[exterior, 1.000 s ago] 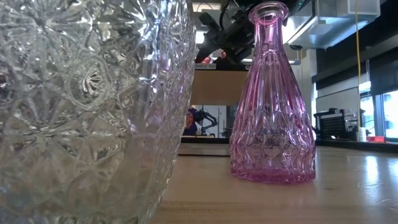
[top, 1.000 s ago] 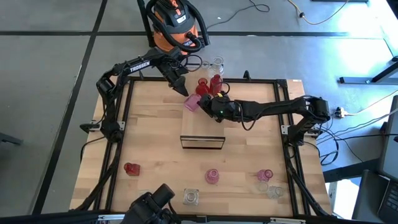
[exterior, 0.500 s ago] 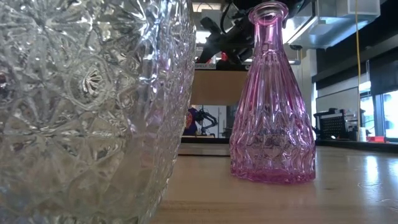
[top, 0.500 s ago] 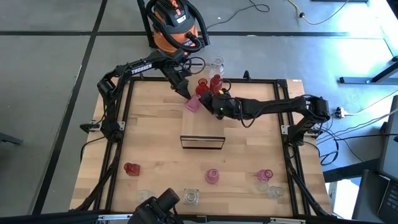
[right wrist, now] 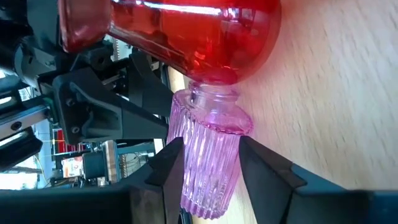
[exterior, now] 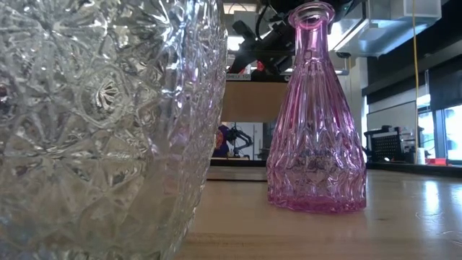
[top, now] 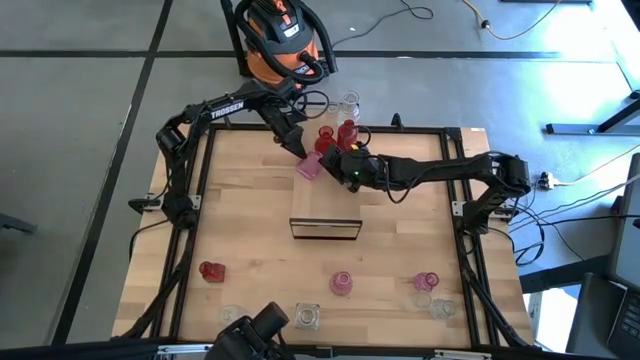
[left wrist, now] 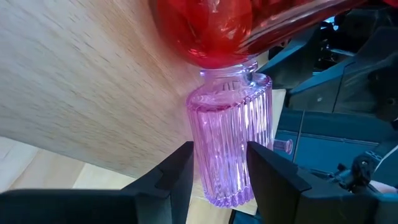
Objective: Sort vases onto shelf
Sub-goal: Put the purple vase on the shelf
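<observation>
The counter carried the shelf. At its far end, the left end effector and right end effector both gripped one ribbed pink vase, beside red vases.

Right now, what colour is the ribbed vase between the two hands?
Pink vase, clearest in the left wrist view.

Glass and wood surfaces
Ribbed pink glass vase is gleaming glossy; the shelf is showing matt, grained light wood.
</observation>
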### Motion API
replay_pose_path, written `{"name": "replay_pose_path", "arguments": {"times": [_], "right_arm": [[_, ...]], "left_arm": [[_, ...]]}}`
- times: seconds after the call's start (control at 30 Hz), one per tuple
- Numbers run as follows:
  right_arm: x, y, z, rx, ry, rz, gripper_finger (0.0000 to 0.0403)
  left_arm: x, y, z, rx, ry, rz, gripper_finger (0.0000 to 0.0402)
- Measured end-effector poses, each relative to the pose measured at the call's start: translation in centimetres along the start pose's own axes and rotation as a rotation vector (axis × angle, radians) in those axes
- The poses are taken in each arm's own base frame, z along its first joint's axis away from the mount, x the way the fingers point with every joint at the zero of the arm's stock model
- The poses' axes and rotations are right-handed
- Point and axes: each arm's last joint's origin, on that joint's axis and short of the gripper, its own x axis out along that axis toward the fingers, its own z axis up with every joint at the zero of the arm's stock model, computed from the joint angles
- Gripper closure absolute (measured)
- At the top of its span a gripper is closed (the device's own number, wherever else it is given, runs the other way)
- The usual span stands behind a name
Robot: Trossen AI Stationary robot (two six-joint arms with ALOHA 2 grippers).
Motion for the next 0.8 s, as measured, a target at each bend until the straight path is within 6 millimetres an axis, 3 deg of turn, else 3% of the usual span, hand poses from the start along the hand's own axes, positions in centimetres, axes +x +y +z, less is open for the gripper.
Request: {"name": "replay_pose_path", "arguments": {"times": [0.33,0.8], "right_arm": [[-0.5,-0.6,-1.3,0.022,0.060,-0.047,0.0256],[-0.4,-0.6,-1.1,0.044,0.016,-0.037,0.0239]], "left_arm": [[-0.2,0.3,0.0,-0.028,-0.002,0.051,0.0262],[0.6,-0.2,-0.1,0.008,0.019,0.019,0.0262]]}}
